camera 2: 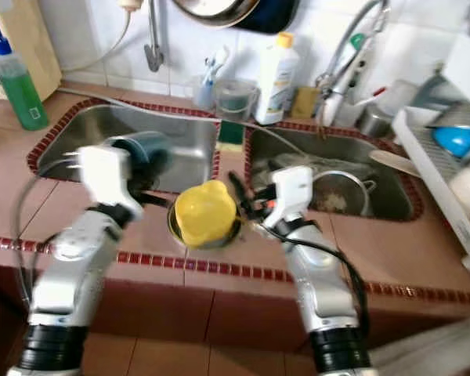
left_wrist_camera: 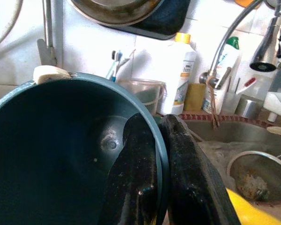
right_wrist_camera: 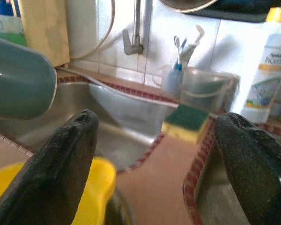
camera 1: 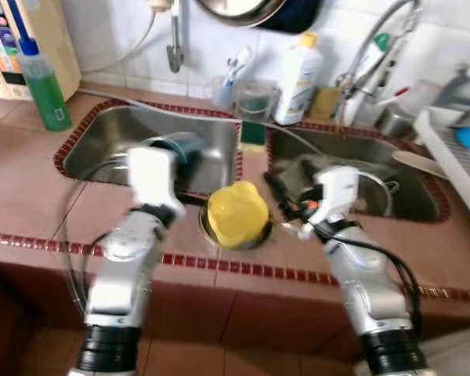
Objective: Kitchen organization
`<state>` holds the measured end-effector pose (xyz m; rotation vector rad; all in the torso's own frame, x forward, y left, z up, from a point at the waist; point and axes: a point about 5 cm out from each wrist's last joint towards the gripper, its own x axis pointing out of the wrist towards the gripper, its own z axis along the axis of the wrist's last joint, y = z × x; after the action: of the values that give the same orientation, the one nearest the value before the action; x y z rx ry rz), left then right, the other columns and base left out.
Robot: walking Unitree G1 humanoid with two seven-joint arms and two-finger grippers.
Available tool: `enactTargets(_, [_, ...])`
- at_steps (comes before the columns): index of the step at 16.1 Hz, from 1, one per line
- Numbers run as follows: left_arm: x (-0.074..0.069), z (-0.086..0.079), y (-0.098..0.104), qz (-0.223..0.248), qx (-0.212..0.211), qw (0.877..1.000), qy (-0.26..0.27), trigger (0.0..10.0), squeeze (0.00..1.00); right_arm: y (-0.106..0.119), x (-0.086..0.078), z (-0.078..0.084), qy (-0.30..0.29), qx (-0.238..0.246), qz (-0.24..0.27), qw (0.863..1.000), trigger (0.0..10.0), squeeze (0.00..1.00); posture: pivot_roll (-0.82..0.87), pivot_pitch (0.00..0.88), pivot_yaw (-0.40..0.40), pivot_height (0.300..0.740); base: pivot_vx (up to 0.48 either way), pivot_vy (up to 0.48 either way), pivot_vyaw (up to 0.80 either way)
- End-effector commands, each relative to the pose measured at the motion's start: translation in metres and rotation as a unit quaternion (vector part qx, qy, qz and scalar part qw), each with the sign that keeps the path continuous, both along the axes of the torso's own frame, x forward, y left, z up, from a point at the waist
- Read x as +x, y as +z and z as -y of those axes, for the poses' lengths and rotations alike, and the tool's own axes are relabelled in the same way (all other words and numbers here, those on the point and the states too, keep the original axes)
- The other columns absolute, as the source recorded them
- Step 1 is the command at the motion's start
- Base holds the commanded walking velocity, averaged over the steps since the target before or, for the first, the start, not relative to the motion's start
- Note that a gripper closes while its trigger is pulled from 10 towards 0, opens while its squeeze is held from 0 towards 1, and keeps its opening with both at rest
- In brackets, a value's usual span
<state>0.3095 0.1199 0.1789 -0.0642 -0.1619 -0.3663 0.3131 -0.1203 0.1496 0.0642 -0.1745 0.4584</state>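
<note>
— Cup's where, exactly?

— That dark teal cup is up over the left sink basin, pinched by the left gripper: one black finger inside the rim, the other outside. Its base is hidden from me behind the wrist.

— Anything further left?

— A green bottle on the counter; its label is too blurred to read.

— And in the middle?

— A yellow wavy-edged bowl sits in a metal bowl on the counter in front of the two basins. A green-and-yellow sponge lies behind it.

— The other gripper?

— The right gripper hangs just beside that bowl, fingers spread wide, gripping nothing.

— Any writing?

— The white bottle by the faucet has a label starting "home"; the rest is cut off. The right basin's contents are murky.
</note>
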Motion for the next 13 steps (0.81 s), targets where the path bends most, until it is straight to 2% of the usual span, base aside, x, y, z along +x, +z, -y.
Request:
enactTargets(1, [0.0016, -0.0102, 0.006, 0.01, 0.002, 1.0, 0.015, 10.0, 0.0, 0.0047, 0.0006, -0.0095, 0.02, 0.002, 0.008, 1.0, 10.0, 0.0, 0.03, 0.0, -0.111, 0.74, 0.337, 0.0, 0.0])
enactTargets(13, [0.0027, -0.0092, 0.0045, 0.007, 0.001, 1.0, 0.018, 10.0, 0.0, 0.0021, -0.003, -0.0097, 0.033, -0.005, 0.003, 0.999, 10.0, 0.0, 0.02, 0.0, -0.119, 0.74, 0.331, 0.0, 0.0])
